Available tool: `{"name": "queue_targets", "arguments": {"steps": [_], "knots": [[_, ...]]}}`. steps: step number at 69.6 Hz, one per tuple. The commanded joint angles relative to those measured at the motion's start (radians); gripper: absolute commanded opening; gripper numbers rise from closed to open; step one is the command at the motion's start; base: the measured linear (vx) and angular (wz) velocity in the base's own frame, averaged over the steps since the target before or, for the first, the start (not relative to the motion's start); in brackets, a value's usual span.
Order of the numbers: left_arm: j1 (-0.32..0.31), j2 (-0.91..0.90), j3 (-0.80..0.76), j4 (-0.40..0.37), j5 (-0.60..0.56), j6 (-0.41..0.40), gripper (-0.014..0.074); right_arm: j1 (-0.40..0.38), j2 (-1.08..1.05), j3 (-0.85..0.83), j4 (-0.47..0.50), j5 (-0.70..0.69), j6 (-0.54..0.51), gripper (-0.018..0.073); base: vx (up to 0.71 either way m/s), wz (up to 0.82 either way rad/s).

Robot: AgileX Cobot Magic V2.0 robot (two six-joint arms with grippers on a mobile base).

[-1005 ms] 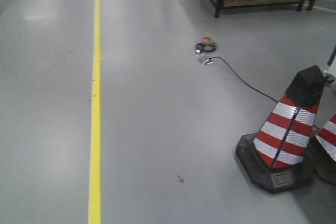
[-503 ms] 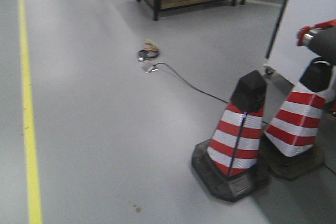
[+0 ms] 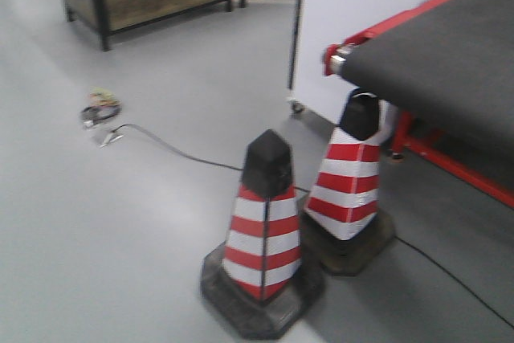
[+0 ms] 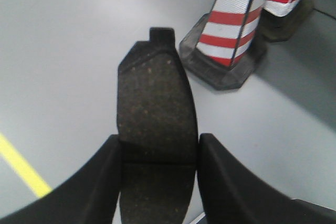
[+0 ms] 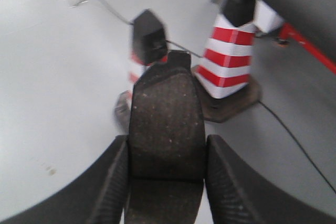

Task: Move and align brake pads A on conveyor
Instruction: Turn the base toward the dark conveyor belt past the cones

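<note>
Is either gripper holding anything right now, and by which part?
Yes. The left gripper clamps a brake pad by its long edges; the right gripper holds a second brake pad likewise.

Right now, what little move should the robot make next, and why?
Probably turn toward the dark charcoal conveyor belt with the red edge, off to the front view's right. The left gripper and right gripper each clamp a speckled grey-brown brake pad over bare grey floor, and two red-and-white striped cones stand before the belt.
</note>
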Motion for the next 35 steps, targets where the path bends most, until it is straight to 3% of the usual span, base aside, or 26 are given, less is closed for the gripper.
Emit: {"name": "queue_targets", "arguments": {"steps": [1,35], "knots": [[-0.006,-0.003,-0.021,0.008,-0.031,-0.007,-0.0006,0.000,0.000,-0.026,-0.007,-0.081,-0.005,-0.0008,0.32,-0.66],[-0.006,-0.003,-0.021,0.008,-0.031,-0.007,-0.0006,0.000,0.000,-0.026,-0.007,-0.080,-0.006,-0.0008,0.30,-0.74]]}}
